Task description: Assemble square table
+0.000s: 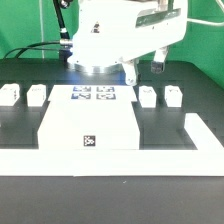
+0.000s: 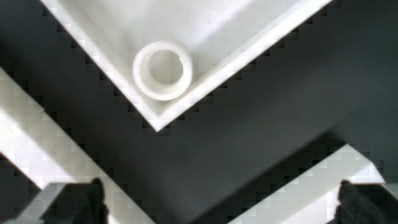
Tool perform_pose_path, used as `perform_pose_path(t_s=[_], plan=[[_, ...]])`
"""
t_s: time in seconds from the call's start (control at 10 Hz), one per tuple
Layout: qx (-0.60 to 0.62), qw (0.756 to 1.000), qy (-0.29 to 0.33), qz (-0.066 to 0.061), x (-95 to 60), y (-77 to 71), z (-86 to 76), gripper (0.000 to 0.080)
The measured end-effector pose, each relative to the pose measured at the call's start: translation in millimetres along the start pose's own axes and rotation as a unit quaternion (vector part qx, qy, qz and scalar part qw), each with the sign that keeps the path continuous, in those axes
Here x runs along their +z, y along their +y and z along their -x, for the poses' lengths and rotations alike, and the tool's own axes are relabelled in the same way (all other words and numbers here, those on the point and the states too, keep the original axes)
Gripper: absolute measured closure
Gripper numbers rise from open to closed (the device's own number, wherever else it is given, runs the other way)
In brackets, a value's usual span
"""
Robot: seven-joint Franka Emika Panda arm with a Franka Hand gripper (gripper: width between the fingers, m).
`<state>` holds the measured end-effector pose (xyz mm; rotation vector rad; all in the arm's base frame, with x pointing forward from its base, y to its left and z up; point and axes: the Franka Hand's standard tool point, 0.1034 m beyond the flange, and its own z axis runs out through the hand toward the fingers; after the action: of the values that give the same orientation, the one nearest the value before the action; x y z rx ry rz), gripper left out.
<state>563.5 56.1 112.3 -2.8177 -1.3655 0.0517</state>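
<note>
Exterior view, read as a clock face: the black worktop (image 1: 25, 125) is bounded at 6 and 3 o'clock by the long L-shaped rail (image 1: 100, 160). The square table (image 1: 88, 122), a white slab tagged on its near edge, is laid at the centre, a gap away from the rail's long run. The marker board (image 1: 93, 95) is seen at 12 o'clock of the slab. The end effector (image 1: 144, 72) is held above the worktop at 1 o'clock of the slab, released, with nothing between its spread fingers. Leg blocks (image 1: 148, 96) are set in pairs at 3 and 9 o'clock of the board. In the wrist view, a corner of the square table (image 2: 231, 30) and its round socket (image 2: 164, 70) are framed ahead of the empty end effector (image 2: 217, 208). Trouble is judged likeliest if a descent is misaligned. A finger could be landed on the rim and the slab skewed, or the nearest blocks could be toppled by a sideways sweep.
</note>
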Motion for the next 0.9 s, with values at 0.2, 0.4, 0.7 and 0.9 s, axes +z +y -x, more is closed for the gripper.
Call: perform_pose_path(t_s=[0.2,0.4,0.7,0.9], plan=[[0.0,1.0,0.0,0.0,0.0,0.0,0.0,0.015],[0.0,1.0,0.0,0.0,0.3,-0.1,0.1,0.015],[0.0,1.0,-0.001,-0.001,1.1,-0.3,0.2,0.015],[0.0,1.0,-0.001,-0.001,1.6,-0.5,0.3,0.015]])
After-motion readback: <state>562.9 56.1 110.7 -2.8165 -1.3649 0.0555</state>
